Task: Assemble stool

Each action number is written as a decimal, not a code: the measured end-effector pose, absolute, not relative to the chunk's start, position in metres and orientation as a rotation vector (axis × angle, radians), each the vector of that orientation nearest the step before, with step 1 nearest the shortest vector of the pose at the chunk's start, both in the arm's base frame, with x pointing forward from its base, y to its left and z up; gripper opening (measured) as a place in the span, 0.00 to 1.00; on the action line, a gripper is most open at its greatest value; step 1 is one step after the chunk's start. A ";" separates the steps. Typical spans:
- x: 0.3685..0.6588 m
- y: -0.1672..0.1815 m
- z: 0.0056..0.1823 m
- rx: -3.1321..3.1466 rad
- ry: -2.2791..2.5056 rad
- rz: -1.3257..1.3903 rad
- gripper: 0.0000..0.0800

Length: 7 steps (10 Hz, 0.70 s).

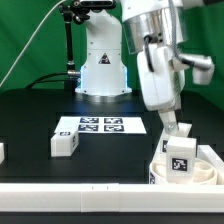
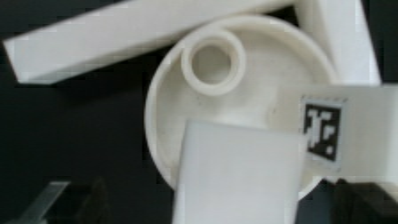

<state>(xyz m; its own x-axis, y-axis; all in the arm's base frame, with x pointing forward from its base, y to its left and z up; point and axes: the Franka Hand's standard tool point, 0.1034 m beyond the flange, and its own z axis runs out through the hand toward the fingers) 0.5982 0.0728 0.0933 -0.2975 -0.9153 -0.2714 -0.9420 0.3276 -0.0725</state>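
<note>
At the exterior view's right, beside the rail (image 1: pixel 80 190): seat (image 1: pixel 210 160), white plastic, likely rigid, light and smooth. Gripper (image 1: pixel 172 120) letting go of one leg (image 1: pixel 182 133) in the seat's socket (image 2: pixel 222 62). Best grasped across flat sides; another leg (image 1: pixel 65 143) lies well apart.

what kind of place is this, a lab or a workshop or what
Probably a robotics lab bench: a robot arm mounted on a black table, a green backdrop behind it, and a marker board of printed square tags. The gripper is letting go of a white leg in the seat.
</note>
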 end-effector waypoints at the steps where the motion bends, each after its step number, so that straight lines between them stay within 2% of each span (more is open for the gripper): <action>1: 0.599 0.076 0.101 -1.732 2.279 0.144 0.81; 7: 0.595 0.081 0.097 -2.341 1.711 0.028 0.81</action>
